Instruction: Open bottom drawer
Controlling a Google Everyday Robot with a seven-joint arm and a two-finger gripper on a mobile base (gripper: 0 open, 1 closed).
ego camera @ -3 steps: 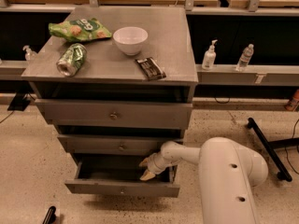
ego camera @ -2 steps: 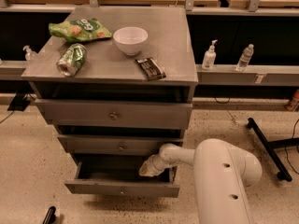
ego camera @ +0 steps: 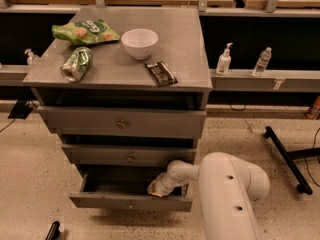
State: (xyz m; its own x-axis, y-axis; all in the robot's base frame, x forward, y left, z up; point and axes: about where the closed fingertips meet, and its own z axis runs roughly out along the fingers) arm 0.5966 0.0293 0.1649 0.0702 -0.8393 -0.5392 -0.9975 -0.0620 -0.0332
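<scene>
The bottom drawer [ego camera: 131,202] of the grey cabinet stands pulled out, its dark grey box interior showing and a small round knob on its flat front. My gripper [ego camera: 156,187] reaches in from the right on a white arm [ego camera: 227,184] and sits just inside the drawer's right part, behind the front panel. The middle drawer [ego camera: 129,155] and the top drawer [ego camera: 121,122] above it are slightly out too.
On the cabinet top [ego camera: 190,59] lie a green chip bag [ego camera: 84,32], a green can on its side [ego camera: 76,64], a white bowl [ego camera: 139,42] and a dark snack bar [ego camera: 161,74]. Two bottles [ego camera: 224,60] [ego camera: 262,62] stand on a shelf at the right. A black stand leg [ego camera: 286,156] crosses the floor.
My arm has shifted slightly left, carrying the gripper a little further along inside the open drawer. The drawer looks about as far out as before.
</scene>
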